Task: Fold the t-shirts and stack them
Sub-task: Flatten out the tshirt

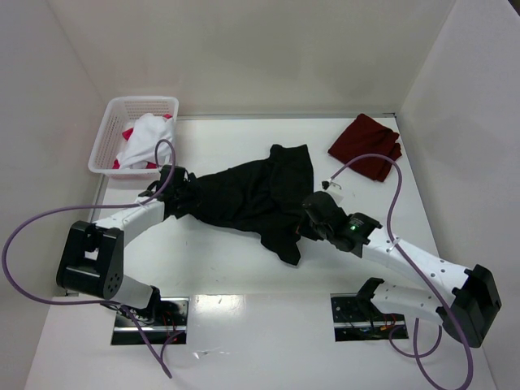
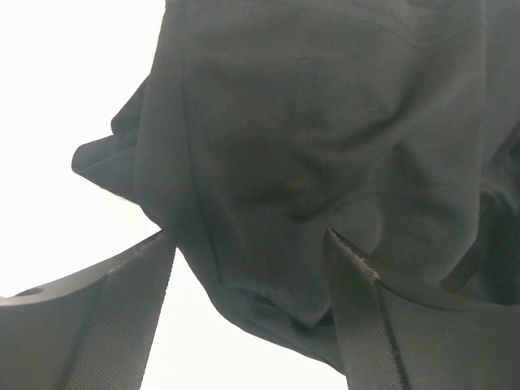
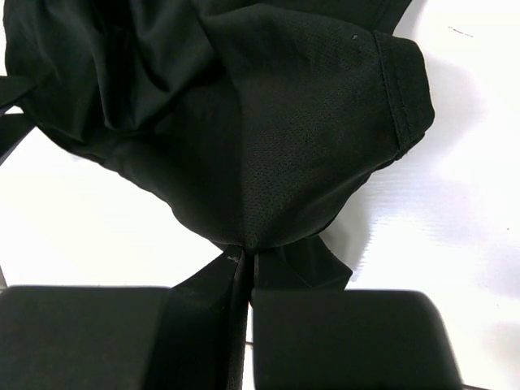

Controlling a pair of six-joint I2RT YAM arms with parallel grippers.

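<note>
At the far left of the table [image 1: 244, 276], a white lattice basket [image 1: 103, 142] is seen. A crumpled white t-shirt [image 1: 148, 134] is heaped in it, and pink-red cloth [image 1: 127, 133] shows beside and under that shirt. Any lettering on the basket or its contents is too small to be read.

Just in front of the basket, the left gripper [image 1: 183, 195] is placed at the left edge of the black t-shirt [image 1: 252, 191]. In the left wrist view the gripper [image 2: 250, 240] is seen with its two fingers [image 2: 134, 309] spread wide. Dark cloth of the black t-shirt [image 2: 309, 130] is bunched in the gap and beyond it, but nothing is pinched.

The black t-shirt is spread, rumpled, across the middle of the table between the two arms. One end is drawn towards the far side and a lower corner trails towards the near edge.

At the shirt's right side, the right gripper [image 1: 307, 214] is set against the cloth. In the right wrist view the gripper [image 3: 241, 258] is seen closed tight on a fold of the black t-shirt [image 3: 309, 138]. A fine mesh weave and a stitched sleeve hem [image 3: 398, 89] can be made out, but no label or print can be read. A small green lamp [image 1: 355, 228] is lit on the right arm.

At the far right of the table, a little apart from the black shirt, the dark maroon t-shirt [image 1: 366, 146] is laid in a compact bundle.
</note>
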